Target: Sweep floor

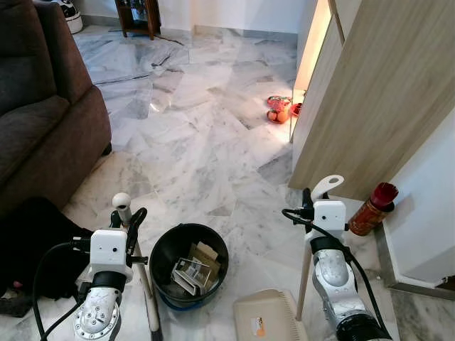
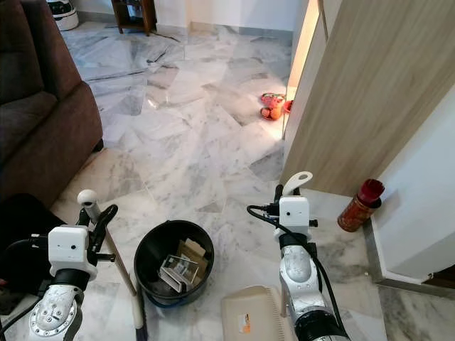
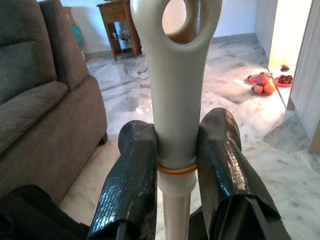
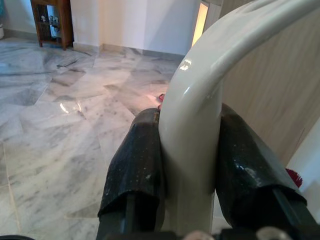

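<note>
My left gripper (image 1: 126,222) is shut on the cream broom handle (image 3: 176,100), just below its ringed top (image 1: 121,202); the broom's pole (image 1: 148,295) slants down to the floor beside the bin. My right gripper (image 1: 310,200) is shut on the cream handle (image 4: 200,125) of the dustpan, whose looped end (image 1: 327,186) rises above the fingers. The beige dustpan (image 1: 269,315) rests on the marble floor (image 1: 199,142) in front of me. Between the arms stands a black round bin (image 1: 188,264) holding paper and card scraps.
A brown sofa (image 1: 43,114) fills the left side, with a dark bag (image 1: 35,241) at its foot. A wooden partition (image 1: 377,106) stands at the right, a red bottle (image 1: 372,208) by its base. Red dishes with fruit (image 1: 279,109) lie near a lit doorway. A wooden cabinet (image 1: 137,15) stands far back.
</note>
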{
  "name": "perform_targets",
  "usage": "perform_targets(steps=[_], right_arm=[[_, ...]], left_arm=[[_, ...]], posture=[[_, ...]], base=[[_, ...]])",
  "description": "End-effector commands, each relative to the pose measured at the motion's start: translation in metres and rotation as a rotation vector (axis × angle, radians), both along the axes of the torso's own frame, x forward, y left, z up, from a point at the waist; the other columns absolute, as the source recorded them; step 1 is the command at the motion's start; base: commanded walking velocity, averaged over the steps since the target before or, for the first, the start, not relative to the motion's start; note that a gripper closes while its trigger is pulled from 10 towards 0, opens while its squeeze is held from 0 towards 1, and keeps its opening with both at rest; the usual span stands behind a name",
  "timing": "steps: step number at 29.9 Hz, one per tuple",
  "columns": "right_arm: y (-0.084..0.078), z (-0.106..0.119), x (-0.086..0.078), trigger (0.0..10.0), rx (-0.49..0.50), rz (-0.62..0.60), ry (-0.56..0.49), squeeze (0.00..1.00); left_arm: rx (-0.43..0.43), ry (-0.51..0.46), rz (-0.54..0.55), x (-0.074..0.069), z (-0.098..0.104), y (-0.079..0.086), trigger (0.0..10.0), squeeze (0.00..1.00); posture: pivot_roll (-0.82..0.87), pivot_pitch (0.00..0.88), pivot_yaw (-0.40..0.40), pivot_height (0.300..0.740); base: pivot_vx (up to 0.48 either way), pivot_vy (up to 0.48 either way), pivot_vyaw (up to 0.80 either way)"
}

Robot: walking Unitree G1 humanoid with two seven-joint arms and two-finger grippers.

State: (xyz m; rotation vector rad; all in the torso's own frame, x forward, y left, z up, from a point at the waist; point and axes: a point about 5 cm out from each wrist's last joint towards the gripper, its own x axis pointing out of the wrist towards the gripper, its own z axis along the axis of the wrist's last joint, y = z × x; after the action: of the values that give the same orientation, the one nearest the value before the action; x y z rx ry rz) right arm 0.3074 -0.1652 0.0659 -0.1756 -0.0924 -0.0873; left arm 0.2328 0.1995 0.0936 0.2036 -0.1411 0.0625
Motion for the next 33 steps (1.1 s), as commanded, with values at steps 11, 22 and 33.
perform_targets(steps=[11,22,33], right_arm=[[0.0023,0.0014,0.0001,10.0,0.003,0.013,-0.015,0.0],[0.0043,0.0029,0.0024,10.0,0.004,0.027,-0.018,0.0],[0.004,0.0028,0.0029,10.0,0.004,0.031,-0.019,0.0]], left_arm=[[0.018,-0.009,-0.019,0.0,0.0031,-0.0009,10.0,0.0],[0.019,-0.009,-0.02,0.0002,0.0022,-0.0012,10.0,0.0],[0.021,-0.016,-0.014,0.002,0.0035,0.0,10.0,0.0]], posture=[[0.16,0.096,-0.017,0.74],[0.16,0.074,-0.019,0.74],[0.16,0.078,-0.021,0.74]], base=[[-0.249,0.0,0.0],[-0.261,0.0,0.0],[-0.262,0.0,0.0]])
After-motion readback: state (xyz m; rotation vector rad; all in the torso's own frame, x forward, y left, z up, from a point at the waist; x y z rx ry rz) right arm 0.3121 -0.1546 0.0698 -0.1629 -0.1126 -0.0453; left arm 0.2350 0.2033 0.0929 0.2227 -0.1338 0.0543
